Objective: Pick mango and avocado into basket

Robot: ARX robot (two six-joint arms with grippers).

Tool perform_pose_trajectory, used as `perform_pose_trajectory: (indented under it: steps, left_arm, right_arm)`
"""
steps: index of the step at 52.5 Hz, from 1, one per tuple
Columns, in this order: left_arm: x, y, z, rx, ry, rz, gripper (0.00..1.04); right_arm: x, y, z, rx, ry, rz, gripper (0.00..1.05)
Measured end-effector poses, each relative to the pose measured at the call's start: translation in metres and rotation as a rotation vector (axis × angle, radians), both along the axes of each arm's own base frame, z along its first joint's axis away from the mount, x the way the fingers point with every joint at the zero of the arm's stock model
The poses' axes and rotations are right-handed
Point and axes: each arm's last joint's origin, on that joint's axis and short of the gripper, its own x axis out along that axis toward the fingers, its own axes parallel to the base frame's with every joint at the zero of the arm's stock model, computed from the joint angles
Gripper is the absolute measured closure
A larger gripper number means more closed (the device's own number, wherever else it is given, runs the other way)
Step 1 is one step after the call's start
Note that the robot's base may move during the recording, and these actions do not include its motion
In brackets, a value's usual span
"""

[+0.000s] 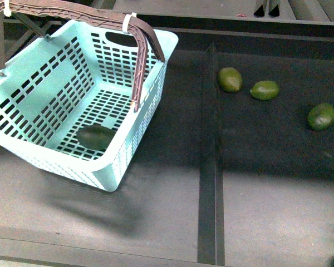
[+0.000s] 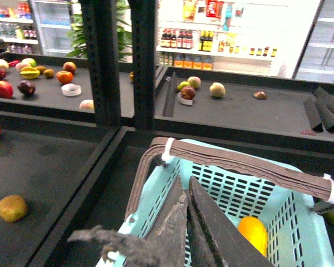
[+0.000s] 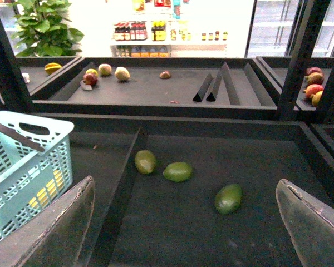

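The teal basket (image 1: 150, 41) stands tilted at the left of the dark shelf, its brown handles (image 1: 142, 61) raised. A dark green avocado (image 1: 96, 137) lies on its slotted floor. In the left wrist view the yellow mango (image 2: 253, 233) lies inside the basket (image 2: 289, 217), and my left gripper (image 2: 185, 183) hangs shut and empty just above the basket's rim. Yellow shows through the basket's lattice (image 3: 28, 161) in the right wrist view. My right gripper (image 3: 185, 189) is open over the shelf right of the basket, holding nothing. Neither gripper shows in the front view.
Three lighter green avocados (image 1: 230, 79) (image 1: 265, 89) (image 1: 321, 116) lie on the shelf to the right, beyond a raised divider strip (image 1: 210, 167). Black uprights (image 2: 119, 61) and a farther shelf with assorted fruit (image 2: 30, 72) stand behind.
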Motion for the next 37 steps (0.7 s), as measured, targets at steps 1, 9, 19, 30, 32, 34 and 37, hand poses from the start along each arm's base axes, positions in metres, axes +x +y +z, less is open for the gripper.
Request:
perform_pose_trajectory:
  steps: [1, 9, 19, 30, 32, 34, 37]
  left_arm:
    - [-0.003, 0.001, 0.0, 0.0, 0.0, 0.006, 1.02]
    - [-0.023, 0.002, -0.009, 0.003, -0.008, 0.004, 1.02]
    - [-0.045, 0.002, -0.013, 0.004, 0.005, 0.004, 1.02]
    - [-0.061, 0.002, -0.012, 0.004, 0.003, 0.004, 1.02]
    - [-0.064, 0.002, -0.012, 0.004, 0.003, 0.004, 1.02]
    - [-0.067, 0.002, -0.012, 0.005, 0.002, 0.004, 1.02]
    - [-0.07, 0.002, -0.012, 0.006, 0.002, 0.004, 1.02]
  right_arm:
    - [0.0, 0.0, 0.0, 0.0, 0.0, 0.0, 0.09]
    - [0.0, 0.0, 0.0, 0.0, 0.0, 0.0, 0.09]
    - [0.0, 0.0, 0.0, 0.0, 0.0, 0.0, 0.09]
    - [0.0, 0.0, 0.0, 0.0, 0.0, 0.0, 0.09]
    - [0.0, 0.0, 0.0, 0.0, 0.0, 0.0, 0.09]
    - [0.0, 0.0, 0.0, 0.0, 0.0, 0.0, 0.09]
    - [0.0, 0.0, 0.0, 0.0, 0.0, 0.0, 0.09]
